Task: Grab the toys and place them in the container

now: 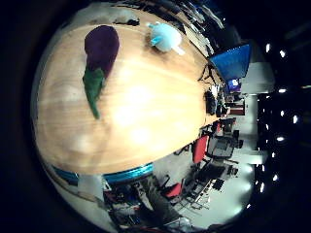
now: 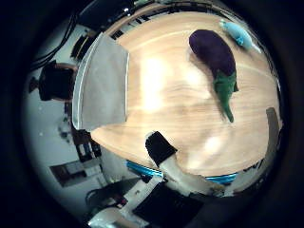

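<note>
A purple eggplant toy (image 1: 100, 49) with a green stem lies on the wooden table (image 1: 146, 112). A light blue toy (image 1: 165, 37) lies past it, near the table's far edge. The thumb side view shows the eggplant (image 2: 213, 52), the blue toy (image 2: 237, 35), and a grey rectangular container (image 2: 100, 81) lying at the table's edge, a short way from the eggplant. My hand (image 2: 163, 152) is well above the table. One white finger with a black tip shows there, straight and touching nothing.
Red and black chairs (image 1: 199, 150) stand on the floor beside the table. A blue screen (image 1: 231, 60) stands farther off. A dark chair (image 2: 55, 81) sits behind the container. The table rim has a teal edge (image 1: 126, 175).
</note>
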`<state>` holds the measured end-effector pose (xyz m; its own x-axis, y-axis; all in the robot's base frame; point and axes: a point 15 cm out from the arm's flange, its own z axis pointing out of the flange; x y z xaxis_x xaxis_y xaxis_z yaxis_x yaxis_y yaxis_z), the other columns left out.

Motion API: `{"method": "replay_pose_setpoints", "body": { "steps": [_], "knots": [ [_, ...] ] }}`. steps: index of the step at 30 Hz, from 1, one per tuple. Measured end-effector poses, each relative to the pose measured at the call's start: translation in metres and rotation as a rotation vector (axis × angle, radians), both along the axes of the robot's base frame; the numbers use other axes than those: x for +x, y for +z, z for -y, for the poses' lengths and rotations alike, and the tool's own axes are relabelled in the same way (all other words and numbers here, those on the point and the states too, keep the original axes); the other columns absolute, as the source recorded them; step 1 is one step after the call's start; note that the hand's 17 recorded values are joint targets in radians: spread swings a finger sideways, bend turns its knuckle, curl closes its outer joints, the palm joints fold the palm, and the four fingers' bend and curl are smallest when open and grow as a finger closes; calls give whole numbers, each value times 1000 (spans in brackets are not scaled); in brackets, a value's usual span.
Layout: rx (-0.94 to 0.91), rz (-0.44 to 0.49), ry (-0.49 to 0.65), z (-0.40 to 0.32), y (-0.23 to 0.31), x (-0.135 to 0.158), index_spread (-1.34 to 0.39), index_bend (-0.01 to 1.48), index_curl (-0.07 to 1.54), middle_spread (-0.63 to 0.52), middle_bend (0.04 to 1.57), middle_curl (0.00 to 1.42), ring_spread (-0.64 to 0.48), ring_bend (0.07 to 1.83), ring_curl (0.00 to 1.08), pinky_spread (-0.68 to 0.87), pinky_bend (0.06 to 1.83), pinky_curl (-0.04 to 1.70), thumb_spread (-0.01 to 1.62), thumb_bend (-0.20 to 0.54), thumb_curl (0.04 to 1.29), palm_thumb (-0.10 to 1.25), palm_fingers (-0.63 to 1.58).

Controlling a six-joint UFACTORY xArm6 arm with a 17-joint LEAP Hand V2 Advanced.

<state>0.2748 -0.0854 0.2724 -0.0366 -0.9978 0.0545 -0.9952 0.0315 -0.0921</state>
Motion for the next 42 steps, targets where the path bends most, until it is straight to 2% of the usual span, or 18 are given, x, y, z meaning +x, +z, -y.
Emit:
{"method": "replay_pose_setpoints", "body": {
  "steps": [8,21,42],
  "knots": [
    [1,-12,-15,14,-3,6,-486,154,278,-177,198,351,-71,356,259,405,707,-2,1014,-27,270,226,303],
    [7,-27,-60,51,3,49,-481,152,265,-179,207,355,-77,399,262,408,778,-4,996,-28,274,231,276],
    [5,-6,-171,174,22,175,-479,159,264,-191,232,359,-93,444,257,388,845,-6,987,-26,280,252,239]
  ]
}}
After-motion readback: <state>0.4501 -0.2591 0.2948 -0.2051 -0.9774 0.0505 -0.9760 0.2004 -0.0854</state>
